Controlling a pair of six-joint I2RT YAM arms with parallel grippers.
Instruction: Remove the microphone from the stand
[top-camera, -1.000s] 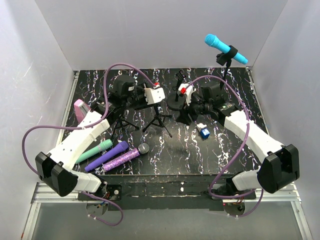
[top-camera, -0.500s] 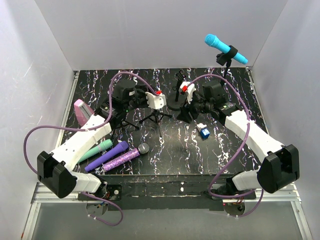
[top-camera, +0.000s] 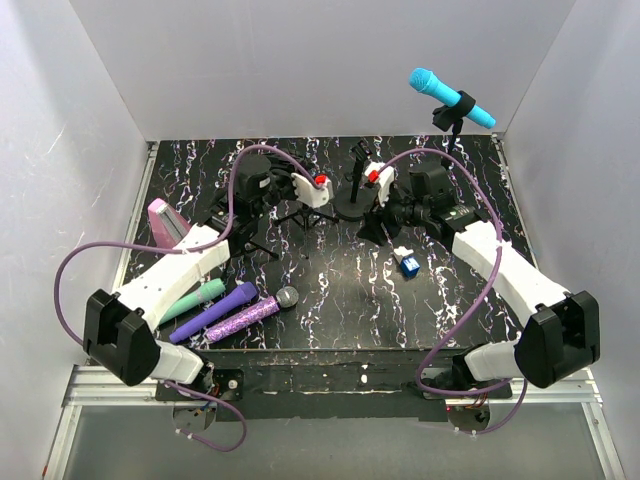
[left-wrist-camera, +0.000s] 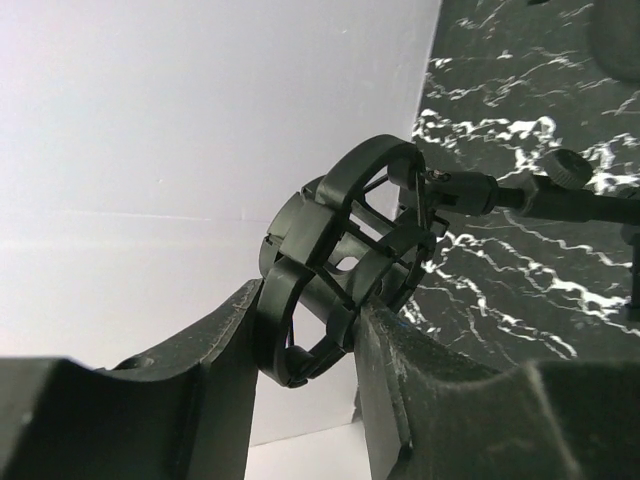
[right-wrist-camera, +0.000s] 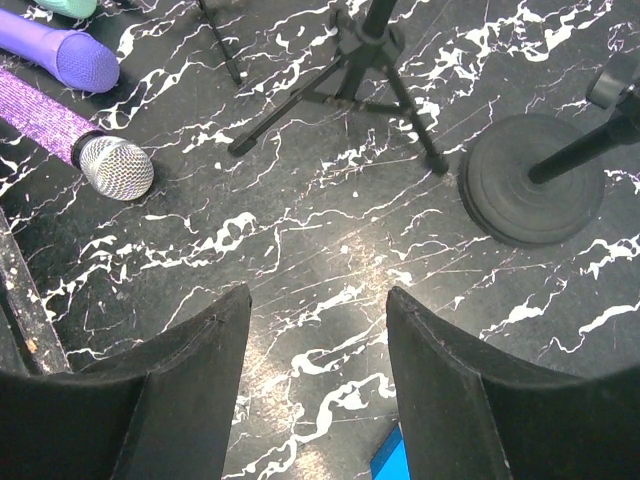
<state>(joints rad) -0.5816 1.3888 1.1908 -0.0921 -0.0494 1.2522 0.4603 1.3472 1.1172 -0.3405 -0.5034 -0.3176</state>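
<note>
Clearly, the left gripper (left-wrist-camera: 308, 335) is clamped on a black openwork plastic cage mount (left-wrist-camera: 345, 235), probably to steady its thin black boom arm (left-wrist-camera: 570, 205). The right gripper (right-wrist-camera: 315, 330) hangs spread and empty over the marbled black table (right-wrist-camera: 330, 250). The bright cyan foam-headed microphone (top-camera: 450, 97) sits clipped on its tall black stand (top-camera: 447, 115) in the far right corner, well apart from both.

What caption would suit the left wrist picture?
Left gripper straddling a black cage-like microphone holder on its stand arm.

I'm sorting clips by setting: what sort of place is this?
Likely a robot test booth, not a studio: plain white walls box in a black marbled tabletop, with loose microphones and tripod stands as props.
</note>
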